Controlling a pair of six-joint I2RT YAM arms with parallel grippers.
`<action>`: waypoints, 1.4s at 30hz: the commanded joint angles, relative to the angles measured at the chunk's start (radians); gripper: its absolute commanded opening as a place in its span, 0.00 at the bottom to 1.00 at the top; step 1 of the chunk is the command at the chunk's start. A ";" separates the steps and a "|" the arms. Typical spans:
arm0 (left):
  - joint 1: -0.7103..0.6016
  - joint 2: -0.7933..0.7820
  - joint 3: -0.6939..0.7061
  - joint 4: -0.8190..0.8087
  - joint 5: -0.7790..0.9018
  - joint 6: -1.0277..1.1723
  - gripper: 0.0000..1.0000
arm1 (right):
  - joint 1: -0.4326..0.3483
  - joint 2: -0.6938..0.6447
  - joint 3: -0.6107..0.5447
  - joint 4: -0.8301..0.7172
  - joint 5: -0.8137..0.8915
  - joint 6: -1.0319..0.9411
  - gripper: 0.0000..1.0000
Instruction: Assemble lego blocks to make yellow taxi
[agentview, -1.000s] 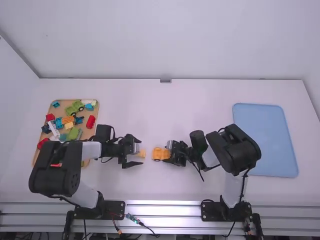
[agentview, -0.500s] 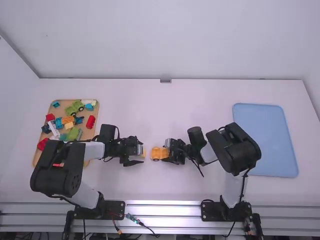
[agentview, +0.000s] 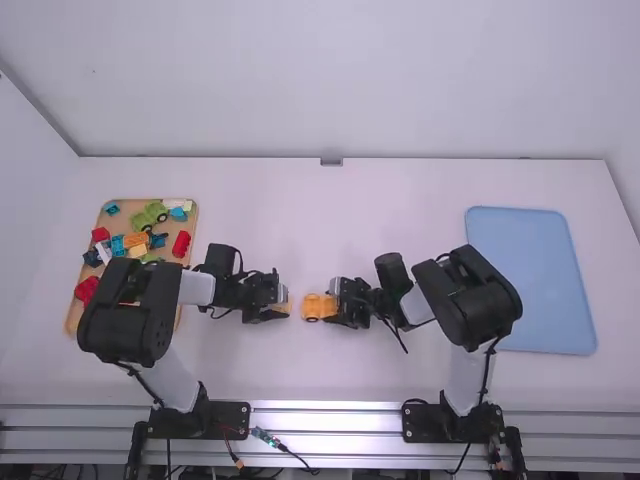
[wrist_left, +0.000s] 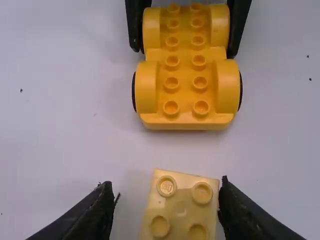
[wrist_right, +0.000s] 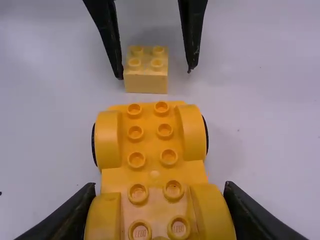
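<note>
While my high view shows the whole white table (agentview: 400, 200), my two wrist views let me see the small bits up close. I have the right gripper (agentview: 337, 302) pinched on the yellow car bottom (wrist_right: 150, 172), near the middle of the table. Its two fingers press on both sides of the car's right end. From the right wrist view I can see black wheels (wrist_right: 206, 136) peeking out by the car's left end. The left wrist view lets me see its round bumps pointing up, in two rows.

Just left of the car, with a little gap between them, sits the pale yellow block (wrist_right: 145, 81). It has four bumps on top, and the right wrist view shows me its flat side too. My left gripper (agentview: 281, 298) has its fingers spread, with the block between them. The near finger is right beside the block, but I can't tell if they touch. On the far side there is a gap.

From high up, I also see a brown tray (agentview: 122, 221) of colorful blocks on the left and a blue tray (agentview: 530, 280) on the right.
</note>
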 joint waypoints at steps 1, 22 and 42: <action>-0.002 0.009 0.005 -0.008 0.026 0.000 0.54 | -0.003 0.011 0.005 -0.009 0.006 0.000 0.51; -0.002 -0.031 0.032 -0.018 0.122 -0.085 0.02 | -0.002 0.011 0.006 -0.008 0.006 0.002 0.51; -0.176 -0.068 0.044 0.084 0.077 -0.246 0.02 | -0.002 0.011 0.040 -0.063 0.005 0.000 0.51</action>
